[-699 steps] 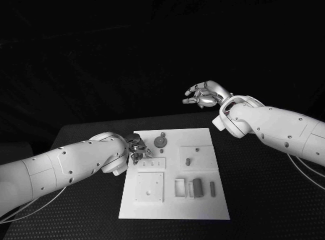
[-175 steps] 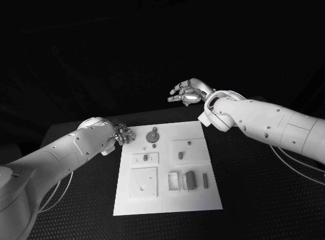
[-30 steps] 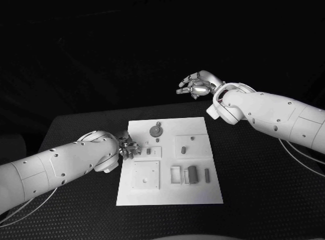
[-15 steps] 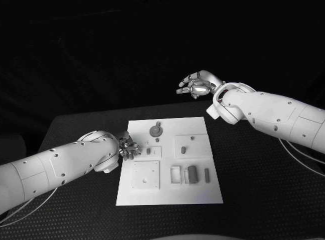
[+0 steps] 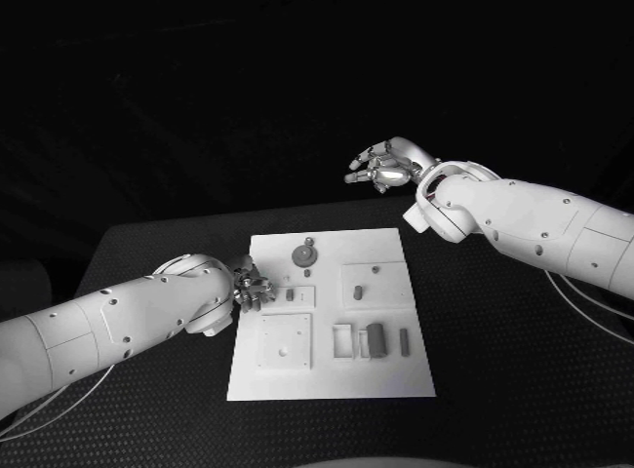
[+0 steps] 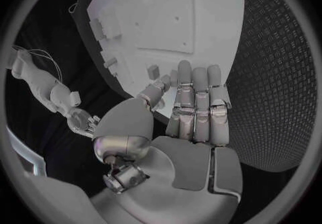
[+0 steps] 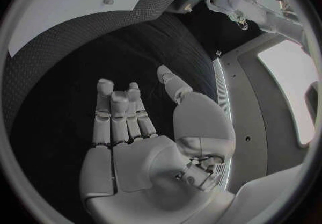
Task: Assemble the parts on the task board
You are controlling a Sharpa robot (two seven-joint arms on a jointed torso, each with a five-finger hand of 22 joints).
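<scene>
The task board (image 5: 332,312) lies lengthwise away from the robot in the middle of the black table (image 5: 148,253), its small parts (image 5: 375,338) lying on it. The left hand (image 5: 251,291) hovers at the board's left edge, fingers curled nearly shut, by far the nearer. The right hand (image 5: 386,168) hangs spread and empty, well beyond the far edge.

No text, label, brand, number or sign can be read in these pictures. The flat white rectangular task board (image 5: 332,322) carries no readable print, and the smooth white plastic arm shells and the black textured counter (image 5: 514,370) show no legible marking either.
</scene>
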